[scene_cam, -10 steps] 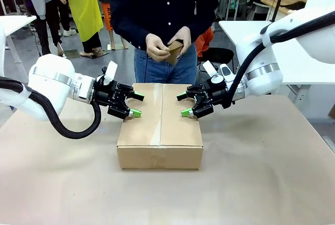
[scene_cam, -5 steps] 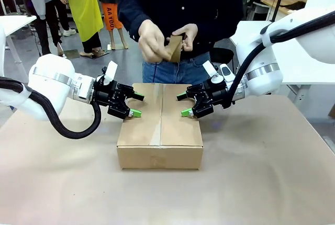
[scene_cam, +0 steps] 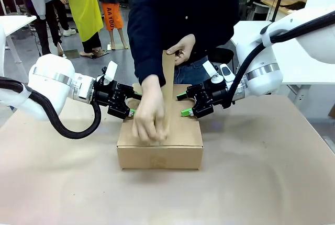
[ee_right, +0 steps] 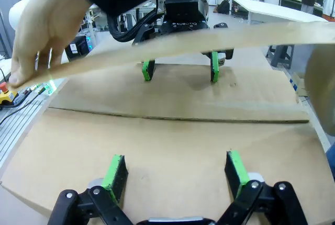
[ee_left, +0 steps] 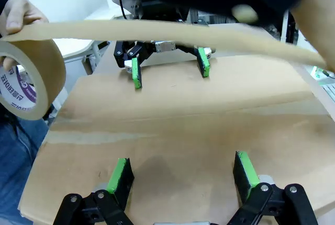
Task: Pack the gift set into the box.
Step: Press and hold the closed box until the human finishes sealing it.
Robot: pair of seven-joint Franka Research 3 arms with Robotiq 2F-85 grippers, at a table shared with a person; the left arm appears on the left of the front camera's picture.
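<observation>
Front view: the box sits mid-frame, flaps shut, left gripper and right gripper spread-jawed, pads pressing down. A hand draws tape along the seam; hold flaps steady and level.

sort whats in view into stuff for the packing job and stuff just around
Job:
- box, flaps shut
- tape roll
- tape strip
- person's hands
- left gripper, right gripper, both open on the flaps

Just around:
- white tables behind
- table under the box
</observation>
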